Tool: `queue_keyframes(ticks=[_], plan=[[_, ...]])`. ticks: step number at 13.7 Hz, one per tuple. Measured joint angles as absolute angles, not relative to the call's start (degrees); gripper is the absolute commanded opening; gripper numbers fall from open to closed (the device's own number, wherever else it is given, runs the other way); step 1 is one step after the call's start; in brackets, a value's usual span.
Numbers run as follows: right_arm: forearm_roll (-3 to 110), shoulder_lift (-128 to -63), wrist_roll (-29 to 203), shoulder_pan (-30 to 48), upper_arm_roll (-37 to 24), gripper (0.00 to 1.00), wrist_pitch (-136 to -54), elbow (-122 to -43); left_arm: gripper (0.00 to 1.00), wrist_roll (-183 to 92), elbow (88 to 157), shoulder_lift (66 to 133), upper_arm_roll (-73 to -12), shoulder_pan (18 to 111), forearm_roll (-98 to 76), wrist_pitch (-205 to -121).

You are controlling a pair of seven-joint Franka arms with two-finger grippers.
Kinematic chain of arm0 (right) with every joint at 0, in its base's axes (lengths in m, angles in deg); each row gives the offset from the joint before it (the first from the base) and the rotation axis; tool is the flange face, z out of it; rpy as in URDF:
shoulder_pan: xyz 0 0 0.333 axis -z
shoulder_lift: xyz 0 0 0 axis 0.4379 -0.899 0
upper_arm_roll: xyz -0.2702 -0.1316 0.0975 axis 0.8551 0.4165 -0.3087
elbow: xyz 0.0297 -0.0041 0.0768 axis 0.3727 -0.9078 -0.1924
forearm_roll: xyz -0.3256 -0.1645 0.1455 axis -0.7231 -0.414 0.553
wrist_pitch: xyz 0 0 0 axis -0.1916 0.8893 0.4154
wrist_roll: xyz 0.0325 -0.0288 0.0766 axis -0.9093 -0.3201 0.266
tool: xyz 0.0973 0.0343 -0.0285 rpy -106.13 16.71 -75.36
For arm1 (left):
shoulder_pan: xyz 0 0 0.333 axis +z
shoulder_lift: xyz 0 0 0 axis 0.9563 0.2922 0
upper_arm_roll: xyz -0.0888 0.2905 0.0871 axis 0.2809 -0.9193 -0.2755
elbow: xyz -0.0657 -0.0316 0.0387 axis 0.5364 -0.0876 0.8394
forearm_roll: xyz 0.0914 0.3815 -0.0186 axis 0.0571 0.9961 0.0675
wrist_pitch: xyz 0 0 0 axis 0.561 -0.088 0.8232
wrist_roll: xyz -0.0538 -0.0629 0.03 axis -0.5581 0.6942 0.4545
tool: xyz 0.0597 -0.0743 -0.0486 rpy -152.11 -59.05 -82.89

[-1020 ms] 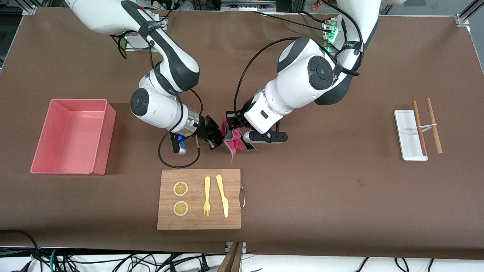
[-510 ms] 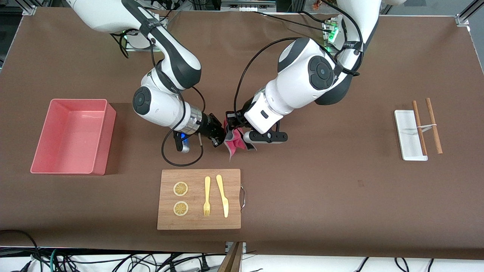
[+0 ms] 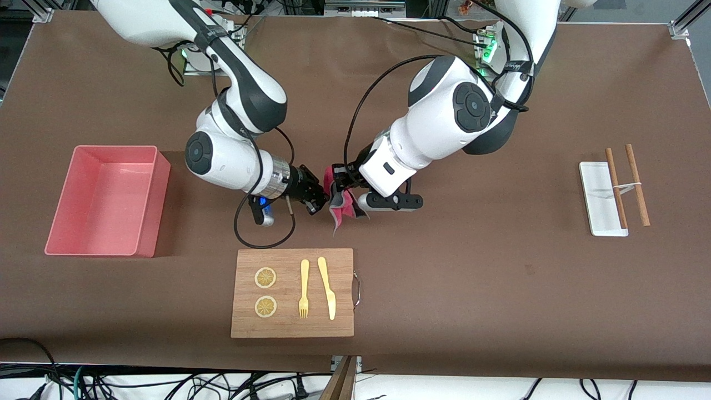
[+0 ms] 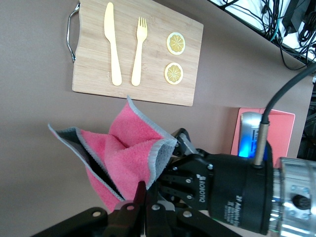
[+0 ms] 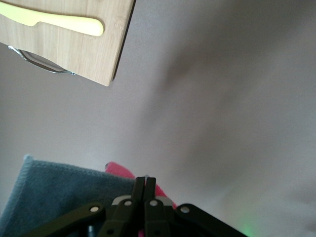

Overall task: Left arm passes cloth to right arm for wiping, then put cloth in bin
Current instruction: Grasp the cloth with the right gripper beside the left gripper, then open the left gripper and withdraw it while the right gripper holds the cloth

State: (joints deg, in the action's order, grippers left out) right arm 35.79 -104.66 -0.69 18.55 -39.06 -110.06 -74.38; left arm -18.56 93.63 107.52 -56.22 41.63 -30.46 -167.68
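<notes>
The cloth [image 3: 344,210], pink-red with a grey side, hangs in the air between the two grippers, over bare table just above the cutting board's edge. My left gripper [image 3: 336,186] is shut on its top fold; the left wrist view shows the jaws [image 4: 143,185] pinched on the pink cloth [image 4: 123,158]. My right gripper [image 3: 322,201] meets the cloth from the bin's side, fingers closed at its grey edge; its wrist view shows shut jaws [image 5: 145,180] against the cloth [image 5: 54,190]. The pink bin [image 3: 145,214] stands empty toward the right arm's end.
A wooden cutting board [image 3: 339,311] with two lemon slices, a yellow fork and a yellow knife lies nearer the front camera, below the cloth. A white tray [image 3: 595,189] and two wooden sticks [image 3: 637,183] lie toward the left arm's end.
My right gripper closed in on the cloth's edge. The cloth's hanging corner shifted a little toward the bin. The left arm stayed put.
</notes>
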Motion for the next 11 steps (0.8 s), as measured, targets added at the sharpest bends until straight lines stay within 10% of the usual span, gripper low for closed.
queue_keyframes(ticks=[1, 11], plan=[[35.79, -104.32, -0.4, 18.87, -39.06, 0.0, -109.46, -74.19, 1.0, -18.55, 93.6, 107.51, -56.23, 41.63, -30.46, -167.69], [35.79, -103.76, 1.45, 19.72, -39.15, 0.0, -106.59, -74.14, 1.0, -18.55, 93.43, 106.29, -56.37, 41.82, -30.46, -167.81]])
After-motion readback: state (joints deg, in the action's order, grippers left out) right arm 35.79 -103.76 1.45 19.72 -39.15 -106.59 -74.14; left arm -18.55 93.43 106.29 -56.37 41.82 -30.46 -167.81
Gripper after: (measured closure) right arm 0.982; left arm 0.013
